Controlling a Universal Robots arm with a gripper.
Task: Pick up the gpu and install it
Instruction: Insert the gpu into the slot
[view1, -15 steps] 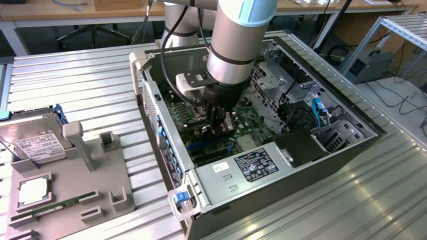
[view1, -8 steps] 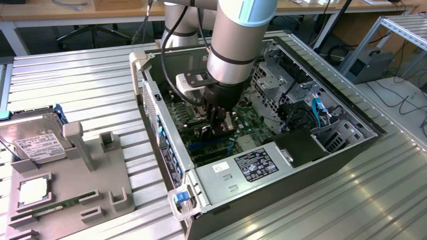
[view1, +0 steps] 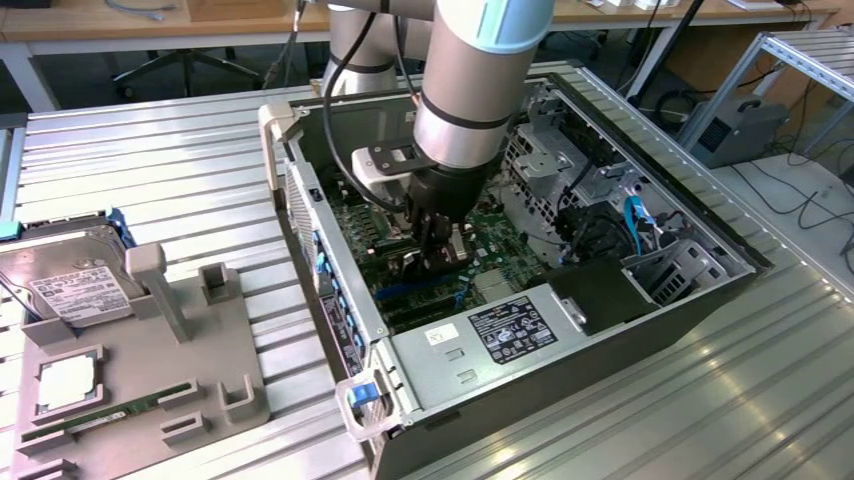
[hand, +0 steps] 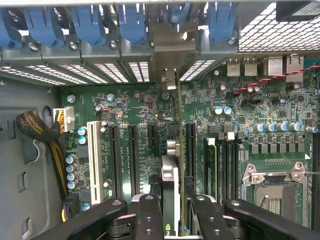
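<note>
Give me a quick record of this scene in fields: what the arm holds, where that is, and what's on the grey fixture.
end effector: shut on the gpu
gpu position: edge-on over the motherboard slots, inside the computer case
gpu seated: cannot tell
grey fixture: hard drive, RAM stick

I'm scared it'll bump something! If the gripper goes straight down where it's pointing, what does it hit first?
Probably the green motherboard: the gpu the gripper holds would touch it first, near a black slot. Depth is unclear.
</note>
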